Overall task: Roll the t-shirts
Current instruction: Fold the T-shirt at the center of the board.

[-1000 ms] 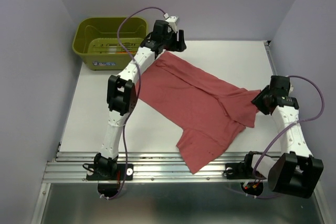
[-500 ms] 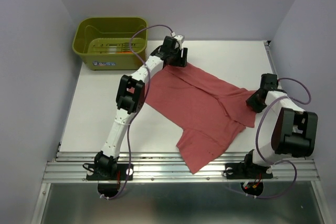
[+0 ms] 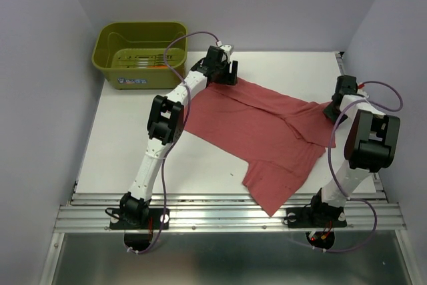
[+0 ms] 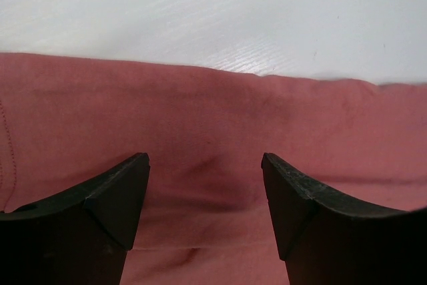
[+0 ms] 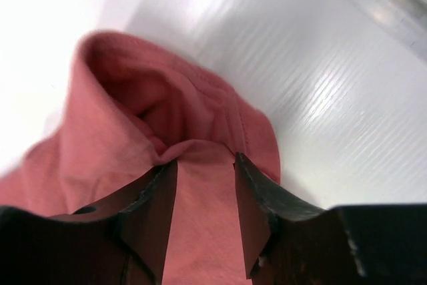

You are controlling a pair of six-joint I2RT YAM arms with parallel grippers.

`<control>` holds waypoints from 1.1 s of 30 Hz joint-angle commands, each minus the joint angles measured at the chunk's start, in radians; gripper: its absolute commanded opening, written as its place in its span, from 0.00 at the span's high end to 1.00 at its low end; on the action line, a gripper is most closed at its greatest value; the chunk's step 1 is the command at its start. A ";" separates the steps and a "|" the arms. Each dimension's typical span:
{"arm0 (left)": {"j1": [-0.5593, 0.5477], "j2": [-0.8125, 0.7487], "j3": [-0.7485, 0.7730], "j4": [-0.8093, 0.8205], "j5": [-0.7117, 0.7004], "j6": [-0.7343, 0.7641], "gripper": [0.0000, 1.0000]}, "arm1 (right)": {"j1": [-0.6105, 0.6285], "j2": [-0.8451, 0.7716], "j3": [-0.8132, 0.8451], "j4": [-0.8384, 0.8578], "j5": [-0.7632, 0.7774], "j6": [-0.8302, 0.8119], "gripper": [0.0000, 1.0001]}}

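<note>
**Right jaws.** Partly open at the rose-red t-shirt (image 5: 107, 131). A narrow strip of cloth runs between the two tips, and a bunched fold stands up just beyond them. The jaws stand apart at the shirt's edge, close to the right edge of the bench (image 3: 120, 145).

**Left jaws.** Released and spread wide. They sit low over the shirt's far hem, with cloth under and between the tips and bare bench just beyond. Whether the tips press on the cloth cannot be told. This point lies near the far edge, about at the centre.

**Arms.** The left arm (image 3: 160, 121) reaches from the near edge across to the far hem. The right arm (image 3: 363, 141) stands folded along the right edge.

**Work piece.** The shirt lies open and askew, from the far hem diagonally toward the near right corner. It is creased along its middle and not yet rolled. One lobe reaches the near edge, its tip touching the metal rail (image 3: 200, 205).

**Other items.** An olive-green basket (image 3: 107, 65) stands at the far left corner, well apart from the shirt.

**Probable faults.**
- Slip: the right jaws are not closed on the cloth, so a sharp pull may draw the fold out.
- Drag: with the left jaws released, a pull from the right is likely to slide the whole shirt instead of tensioning it.
- Snag: the near lobe may catch on the rail or hang over the edge.
- Uneven roll: rolling over the present creases would probably give a lopsided result.
</note>
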 commanded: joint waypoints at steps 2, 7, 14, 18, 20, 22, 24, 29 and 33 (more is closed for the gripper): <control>-0.004 -0.070 0.045 0.021 0.004 0.000 0.20 | -0.012 -0.076 0.081 -0.051 0.072 -0.038 0.51; -0.026 -0.136 -0.007 0.021 -0.009 -0.008 0.20 | -0.012 -0.284 -0.046 -0.075 -0.072 -0.023 0.45; -0.055 -0.251 -0.170 0.035 -0.057 -0.020 0.20 | -0.003 -0.492 -0.295 -0.081 -0.309 -0.015 0.45; -0.056 -0.276 -0.239 0.058 -0.071 -0.040 0.20 | -0.003 -0.562 -0.395 -0.125 -0.315 -0.009 0.43; -0.056 -0.265 -0.236 0.054 -0.077 -0.042 0.20 | -0.003 -0.569 -0.410 -0.136 -0.281 -0.004 0.41; -0.056 -0.231 -0.204 0.031 -0.092 -0.042 0.20 | -0.003 -0.549 -0.418 -0.148 -0.248 -0.003 0.41; -0.053 -0.179 -0.172 -0.009 -0.112 -0.034 0.20 | -0.003 -0.504 -0.419 -0.147 -0.243 0.002 0.43; -0.047 -0.118 -0.116 -0.043 -0.135 -0.023 0.20 | -0.003 -0.455 -0.453 -0.104 -0.238 0.014 0.49; -0.035 -0.089 -0.106 -0.049 -0.146 -0.025 0.20 | -0.003 -0.444 -0.473 -0.082 -0.232 0.026 0.54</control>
